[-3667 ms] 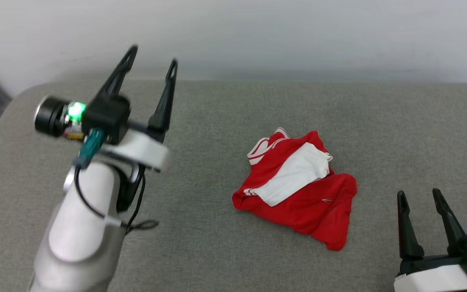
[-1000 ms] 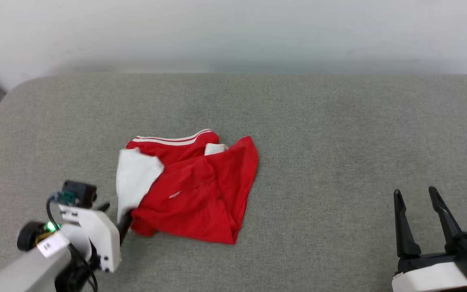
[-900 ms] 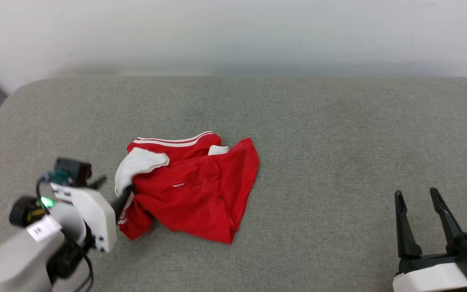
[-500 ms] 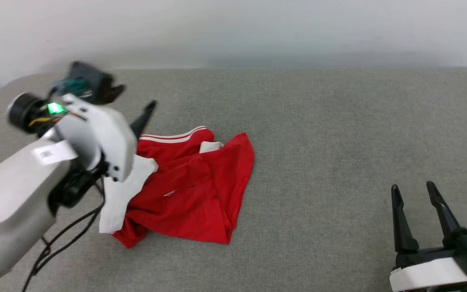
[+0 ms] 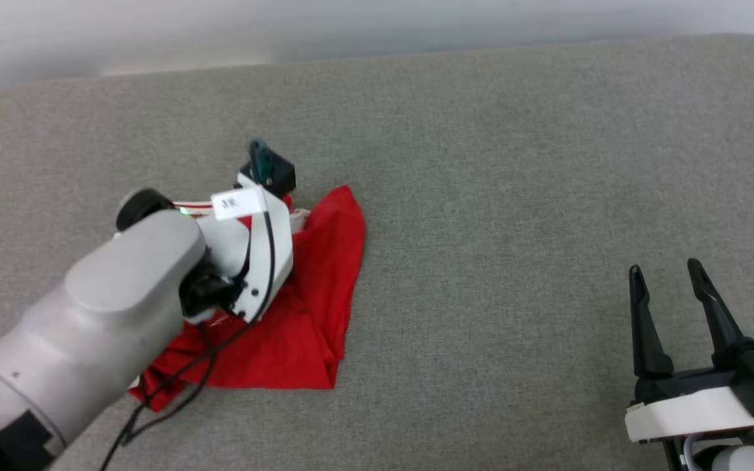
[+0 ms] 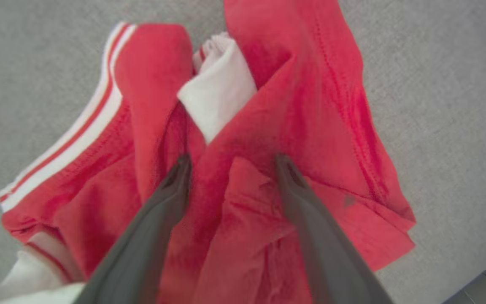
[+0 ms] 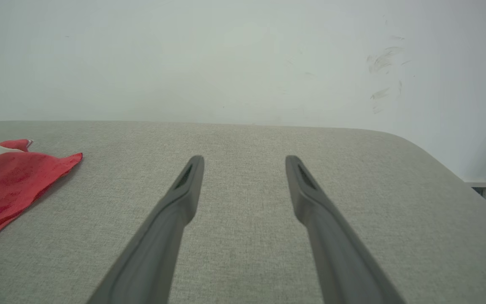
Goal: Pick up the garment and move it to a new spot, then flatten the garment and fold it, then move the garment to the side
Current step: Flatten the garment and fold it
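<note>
One grey surface (image 5: pixel 514 163), red garment (image 5: pixel 324 275), pale wall (image 7: pixel 226 55)

Garment (image 5: pixel 311 288) lies crumpled on padded surface (image 5: pixel 514 163), left of centre, about mid-depth. Left arm (image 5: pixel 108 314) comes in from near left and covers garment's left part. Left gripper (image 6: pixel 232 159) points down at garment's middle, 2 fingertips on or just above the cloth, can't tell which. Folded sleeve (image 6: pixel 220 93) sits just past the tips. Right gripper (image 5: pixel 664 268) at near right, over bare surface, well apart from garment, fingers pointing far. Wall (image 5: pixel 154 26) behind surface's far edge.
</note>
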Robot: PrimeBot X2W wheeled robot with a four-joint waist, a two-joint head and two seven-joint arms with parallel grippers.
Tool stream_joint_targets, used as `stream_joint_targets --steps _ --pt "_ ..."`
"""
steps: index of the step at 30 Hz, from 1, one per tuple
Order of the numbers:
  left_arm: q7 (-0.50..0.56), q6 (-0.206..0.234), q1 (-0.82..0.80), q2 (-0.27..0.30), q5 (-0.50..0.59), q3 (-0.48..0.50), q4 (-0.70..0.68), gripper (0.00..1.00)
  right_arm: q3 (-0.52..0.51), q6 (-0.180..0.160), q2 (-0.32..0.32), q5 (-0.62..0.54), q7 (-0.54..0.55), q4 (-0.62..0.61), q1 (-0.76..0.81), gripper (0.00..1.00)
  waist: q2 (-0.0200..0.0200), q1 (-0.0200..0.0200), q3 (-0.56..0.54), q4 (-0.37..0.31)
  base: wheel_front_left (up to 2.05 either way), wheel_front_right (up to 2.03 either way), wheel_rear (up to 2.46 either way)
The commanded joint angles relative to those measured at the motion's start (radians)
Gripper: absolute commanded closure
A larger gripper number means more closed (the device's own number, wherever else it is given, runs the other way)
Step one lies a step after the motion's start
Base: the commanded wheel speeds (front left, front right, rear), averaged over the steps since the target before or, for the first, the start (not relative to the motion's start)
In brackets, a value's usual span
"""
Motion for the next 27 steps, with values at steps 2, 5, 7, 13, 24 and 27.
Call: stream_joint_targets --steps 2,5,7,13,24,27 --pt "0.048 -0.017 0.042 -0.033 0.005 -0.027 0.078 0.0 0.0 -0.001 0.001 0.009 -0.002 0.0 -0.021 0.0 0.0 0.0 0.025 -0.015 0.0 0.0 0.0" --pt "0.074 -0.027 0.095 -0.062 0.012 -0.048 0.137 0.0 0.0 -0.001 0.001 0.008 -0.002 0.002 -0.024 0.0 0.0 0.0 0.032 -0.016 0.0 0.0 0.0" --pt "0.057 -0.031 0.115 -0.075 0.01 -0.054 0.151 0.89 -0.007 -0.001 0.001 0.006 -0.002 0.001 -0.024 0.0 0.0 0.0 0.031 -0.011 0.0 0.0 0.0" --pt "-0.136 -0.031 0.033 -0.053 0.017 -0.032 0.077 1.0 -0.019 -0.001 0.001 -0.005 -0.002 -0.002 -0.007 0.0 0.0 0.0 0.006 0.02 0.0 0.0 0.0" --pt "-0.375 -0.024 -0.069 0.072 0.051 0.028 -0.099 1.0 -0.019 -0.001 0.001 -0.003 -0.002 -0.002 0.032 0.0 0.0 0.0 -0.064 0.074 0.0 0.0 0.0" --pt "-0.383 -0.004 -0.081 0.096 0.073 0.031 -0.183 1.0 -0.013 -0.001 0.001 0.0 -0.002 -0.002 0.037 0.0 0.0 0.0 -0.077 0.071 0.0 0.0 0.0"
